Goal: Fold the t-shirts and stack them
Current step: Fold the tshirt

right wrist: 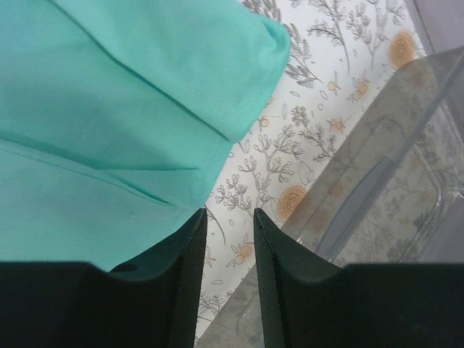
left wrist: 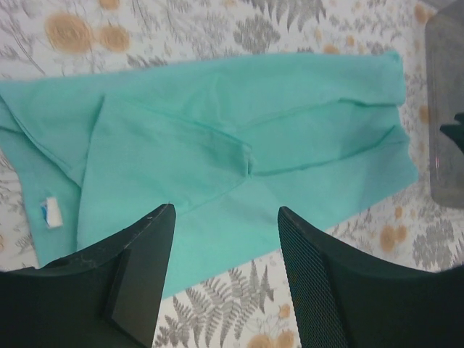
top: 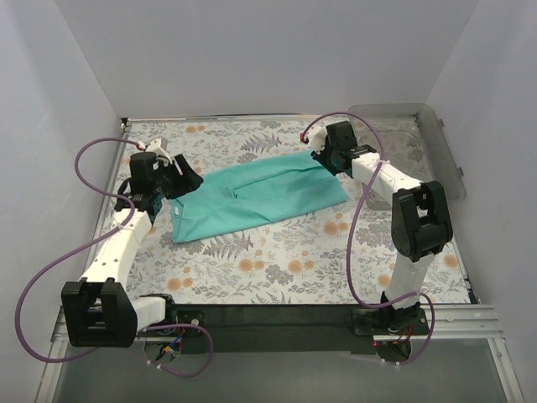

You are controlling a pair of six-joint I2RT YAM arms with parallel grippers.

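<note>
Teal t-shirt [top: 264,195] lies folded into a long band across the middle of the floral desk [top: 294,260], between the two arms. In the top view its left end is partly hidden under the left gripper [top: 174,180] and its far right corner under the right gripper [top: 325,155]; jaw gaps are too small to read there.

Left wrist view shows most of the t-shirt [left wrist: 239,145], with creases and an overlapping flap; the left edge is cut off by the frame and the near edge is behind the fingers [left wrist: 145,268]. A white neck label [left wrist: 51,212] is seen here, its print unreadable. The left gripper [left wrist: 225,217] has its jaws wide apart with nothing between them, above the cloth.

Right wrist view shows only the t-shirt's corner [right wrist: 109,109], the rest cropped. The right gripper [right wrist: 227,217] has its jaws slightly apart, with bare desk showing in the gap and no grasp.

Clear plastic bin [top: 419,134] sits at the far right corner; it is whole only from the top, a cropped translucent edge in the wrist views [right wrist: 377,167] [left wrist: 446,109].
</note>
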